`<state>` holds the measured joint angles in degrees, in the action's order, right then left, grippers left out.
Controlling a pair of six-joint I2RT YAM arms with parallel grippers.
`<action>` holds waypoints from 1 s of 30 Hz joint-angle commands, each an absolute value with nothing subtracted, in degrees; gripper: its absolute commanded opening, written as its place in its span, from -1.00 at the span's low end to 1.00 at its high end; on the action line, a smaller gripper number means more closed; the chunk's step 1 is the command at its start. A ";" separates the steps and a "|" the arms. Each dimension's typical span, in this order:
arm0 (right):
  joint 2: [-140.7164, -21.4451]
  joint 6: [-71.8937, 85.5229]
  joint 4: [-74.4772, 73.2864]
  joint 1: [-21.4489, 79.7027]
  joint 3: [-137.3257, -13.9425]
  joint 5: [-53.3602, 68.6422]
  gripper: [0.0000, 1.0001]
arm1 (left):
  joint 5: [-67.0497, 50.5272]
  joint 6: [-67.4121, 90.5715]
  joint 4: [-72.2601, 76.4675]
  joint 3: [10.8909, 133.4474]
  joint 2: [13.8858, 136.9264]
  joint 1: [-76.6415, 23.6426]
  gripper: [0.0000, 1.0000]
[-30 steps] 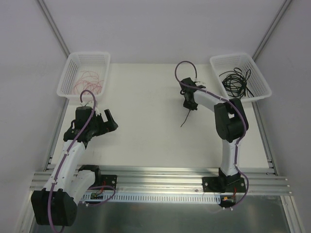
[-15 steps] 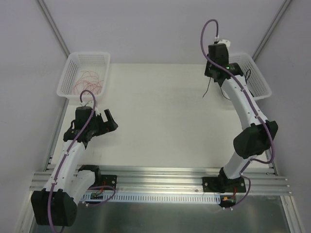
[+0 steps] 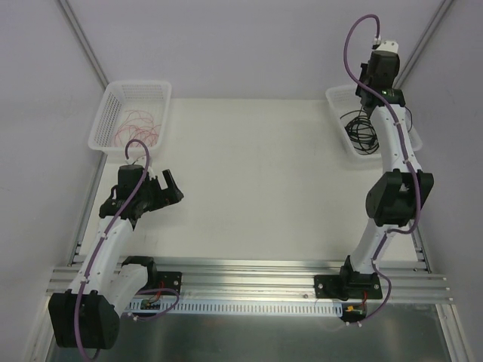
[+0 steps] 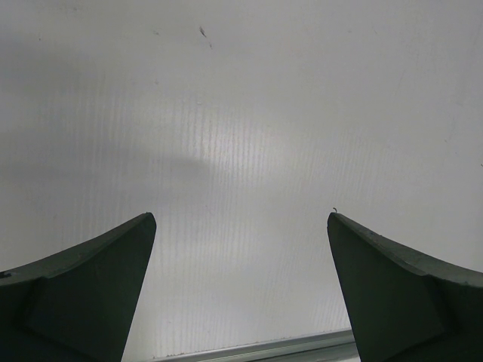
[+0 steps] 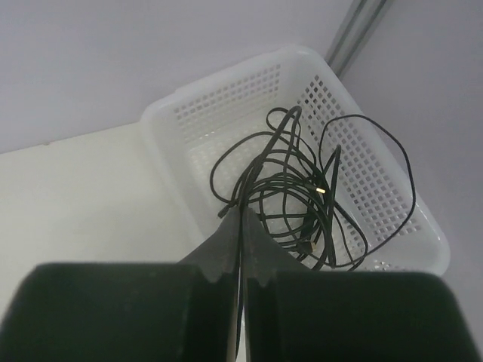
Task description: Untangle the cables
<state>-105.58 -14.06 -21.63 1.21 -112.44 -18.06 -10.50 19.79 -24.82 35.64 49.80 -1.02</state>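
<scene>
Black cables (image 3: 361, 128) lie coiled in the white right basket (image 3: 336, 96) at the back right. My right gripper (image 3: 372, 90) hangs above that basket, shut on one black cable. In the right wrist view the closed fingertips (image 5: 243, 215) pinch a strand that runs down into the coil (image 5: 302, 196) inside the basket (image 5: 226, 90). Thin red wires (image 3: 138, 124) lie in the white left basket (image 3: 113, 94). My left gripper (image 3: 172, 188) is open and empty, low over the bare table at the left; its view shows only spread fingers (image 4: 241, 219) and table.
The two baskets sit at the back corners against the white walls. Metal frame posts run up behind each basket. An aluminium rail (image 3: 249, 275) with the arm bases lines the near edge.
My right arm has swung from the table's middle up and to the right, carrying a hanging black cable over the right basket. The left arm has not moved.
</scene>
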 commanded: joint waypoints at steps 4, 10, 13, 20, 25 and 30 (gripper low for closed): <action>-115.20 -13.36 -16.26 -5.35 -114.35 -16.35 -0.99 | -12.39 17.93 -23.73 35.24 50.98 -0.62 0.98; -123.48 -11.69 -20.21 -8.43 -115.74 -14.77 -0.89 | -13.53 17.75 -23.73 35.68 52.82 -0.62 0.98; -124.81 -10.64 -23.02 -8.44 -116.11 -13.54 -0.52 | -13.97 17.49 -23.82 35.95 53.52 -0.62 0.98; -113.66 -5.01 -21.09 -7.82 -108.91 -10.55 0.55 | -15.20 17.49 -23.64 36.04 52.65 -0.62 0.98; -102.78 -4.84 -25.48 -6.24 -106.70 -10.81 0.84 | -17.22 17.58 -23.47 35.77 50.98 -0.62 0.98; -90.90 -2.90 -30.40 -5.98 -100.92 -10.99 0.91 | -17.93 17.58 -23.29 35.33 47.91 -0.62 0.98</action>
